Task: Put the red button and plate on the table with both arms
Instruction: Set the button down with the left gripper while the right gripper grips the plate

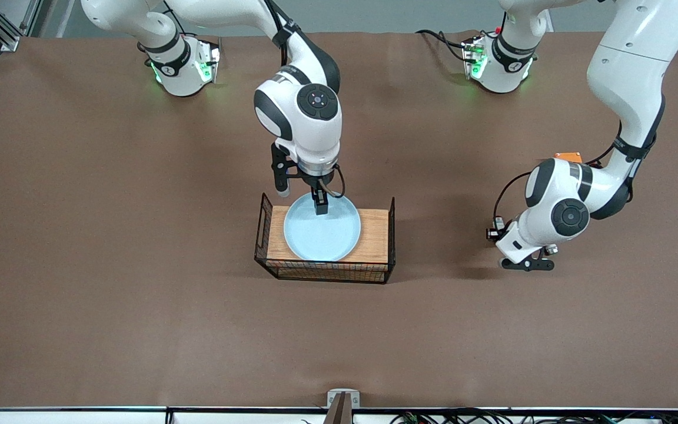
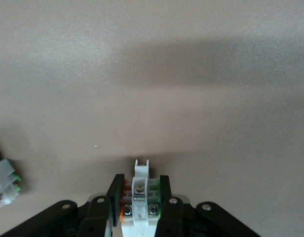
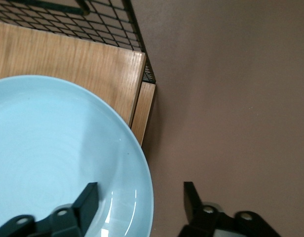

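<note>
The left gripper's [image 2: 138, 205] black fingers [image 2: 115, 192] are clenched on the red button [image 2: 138, 197], a small white-and-silver unit with screws on its face, held low over bare brown surface [image 1: 139, 330] toward the left arm's end. A second small connector-like piece [image 2: 6, 183], clear with green and orange, lies on the surface near that gripper. An orange box [image 1: 568, 156] shows just above the left arm's wrist in the front view.

The right gripper's [image 3: 139, 202] fingers [image 3: 85, 200] stand released and apart, straddling the rim of the plate [image 1: 322, 227]: one finger over the plate's pale blue inside, the other outside the rim. Whether they touch the rim cannot be told.

The plate rests on the wooden top [image 1: 374, 235] of a black wire basket [image 1: 324, 271] standing mid-surface, and covers most of the board. The right arm [image 1: 298, 112] reaches down to it from its base, while the left arm [image 1: 627, 76] bends down from its base toward its own end of the surface.
</note>
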